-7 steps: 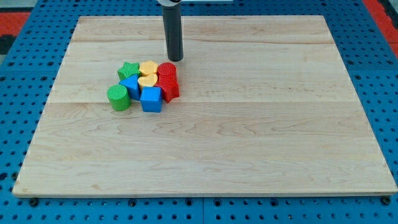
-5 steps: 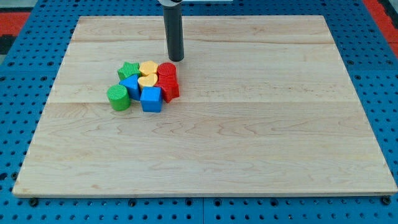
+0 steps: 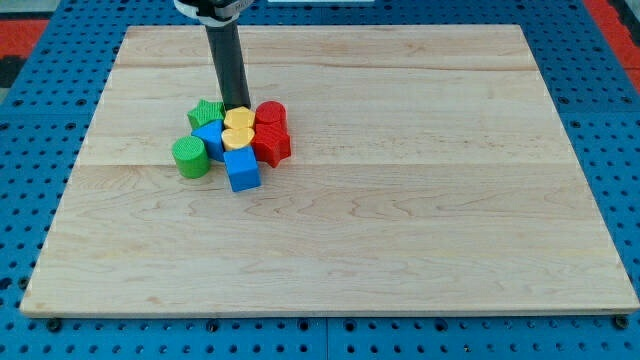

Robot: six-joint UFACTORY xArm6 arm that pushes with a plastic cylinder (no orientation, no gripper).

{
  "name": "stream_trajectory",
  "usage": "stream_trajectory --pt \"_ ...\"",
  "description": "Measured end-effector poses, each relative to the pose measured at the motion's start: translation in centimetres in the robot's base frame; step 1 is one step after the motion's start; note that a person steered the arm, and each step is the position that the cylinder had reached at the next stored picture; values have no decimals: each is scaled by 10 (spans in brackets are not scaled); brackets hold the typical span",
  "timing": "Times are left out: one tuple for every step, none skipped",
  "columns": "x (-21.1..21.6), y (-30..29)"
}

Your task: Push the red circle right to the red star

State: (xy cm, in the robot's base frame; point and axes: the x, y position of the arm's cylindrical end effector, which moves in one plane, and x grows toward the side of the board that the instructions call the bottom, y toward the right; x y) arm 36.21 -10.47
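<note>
The red circle [image 3: 271,115] sits at the right of a tight cluster of blocks, touching the red star [image 3: 272,145] just below it. My tip [image 3: 237,106] is at the top of the cluster, touching the upper yellow block [image 3: 238,120], left of the red circle and right of the green star [image 3: 206,112]. A yellow heart [image 3: 236,137] lies below the upper yellow block.
A blue block [image 3: 209,137] lies left of the yellow heart, a blue cube [image 3: 242,170] at the cluster's bottom, and a green cylinder [image 3: 189,157] at its lower left. The wooden board [image 3: 400,200] lies on a blue pegboard.
My tip has moved left and toward the camera, into the top of the cluster. The yellow blocks and the blue cube have shifted toward the camera a little; the red blocks moved slightly right.
</note>
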Motion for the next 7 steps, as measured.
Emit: stream_trajectory --pt "12 4" --pt "12 4" --pt "12 4" --pt "11 31" --pt "26 79" --pt "37 113" --pt "38 138"
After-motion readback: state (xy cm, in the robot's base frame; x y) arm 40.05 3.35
